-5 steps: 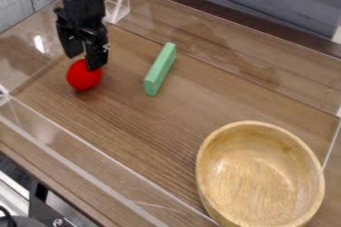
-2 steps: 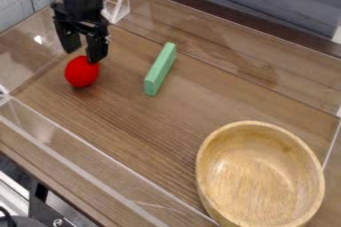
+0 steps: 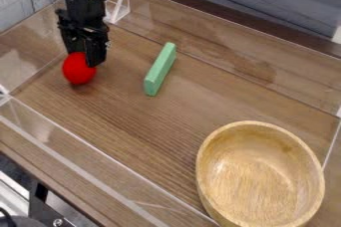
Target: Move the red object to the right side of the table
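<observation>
We see the red object (image 3: 80, 70) at 9 o'clock on the table (image 3: 173, 131), well apart from the wooden bowl (image 3: 261, 179) at 5 o'clock. Our tool (image 3: 84, 56) stands just over it, fingers on both sides; whether it already grips, we cannot tell. The fruit looks light, smooth and round, so we should take it across the widest middle.

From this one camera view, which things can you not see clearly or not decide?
- Gripper: its dark fingertips merge together above the red object; open, closed or touching cannot be decided.
- Red object: its top is covered by the gripper, so no leafy tip shows.
- Wooden bowl: its lower rim is cut off by the bottom edge.
- Arm: cut off by the top edge.
- Green block: its far face is hidden.
</observation>
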Controlling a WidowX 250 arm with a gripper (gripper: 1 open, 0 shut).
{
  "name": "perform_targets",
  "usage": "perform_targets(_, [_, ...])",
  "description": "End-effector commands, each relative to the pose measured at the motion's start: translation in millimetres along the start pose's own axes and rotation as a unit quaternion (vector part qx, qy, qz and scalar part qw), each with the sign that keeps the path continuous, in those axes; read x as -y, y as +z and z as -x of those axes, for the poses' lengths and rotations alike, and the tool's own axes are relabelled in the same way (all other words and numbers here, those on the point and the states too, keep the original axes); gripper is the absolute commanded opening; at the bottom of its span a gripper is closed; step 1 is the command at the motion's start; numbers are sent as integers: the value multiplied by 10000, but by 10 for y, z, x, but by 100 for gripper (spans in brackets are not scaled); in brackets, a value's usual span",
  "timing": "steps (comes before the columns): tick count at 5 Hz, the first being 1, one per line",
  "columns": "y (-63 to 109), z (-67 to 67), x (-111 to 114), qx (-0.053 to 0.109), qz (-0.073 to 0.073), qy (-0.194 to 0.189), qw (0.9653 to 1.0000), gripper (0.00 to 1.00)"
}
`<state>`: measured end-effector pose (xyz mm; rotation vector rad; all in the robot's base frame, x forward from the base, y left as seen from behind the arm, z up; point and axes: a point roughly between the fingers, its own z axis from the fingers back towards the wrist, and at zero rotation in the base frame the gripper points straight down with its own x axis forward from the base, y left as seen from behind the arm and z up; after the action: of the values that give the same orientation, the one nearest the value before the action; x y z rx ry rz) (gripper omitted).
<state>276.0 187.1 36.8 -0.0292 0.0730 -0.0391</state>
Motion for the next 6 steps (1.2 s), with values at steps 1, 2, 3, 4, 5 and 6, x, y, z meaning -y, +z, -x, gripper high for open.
perform_targets(1, [435, -125, 27, 420, -298, -70, 9986, 0])
perform_targets(2, [664, -270, 227, 584, -403, -218, 9972, 0])
perform_targets(3, [756, -499, 543, 712, -417, -38, 9966, 0])
perform_targets(4, [788, -754, 923, 817, -312, -56, 9962, 0])
perform_targets(5, [847, -849, 1344, 860, -234, -708, 9935, 0])
perform_targets(6, [883, -917, 1739, 892, -198, -1296, 9873, 0])
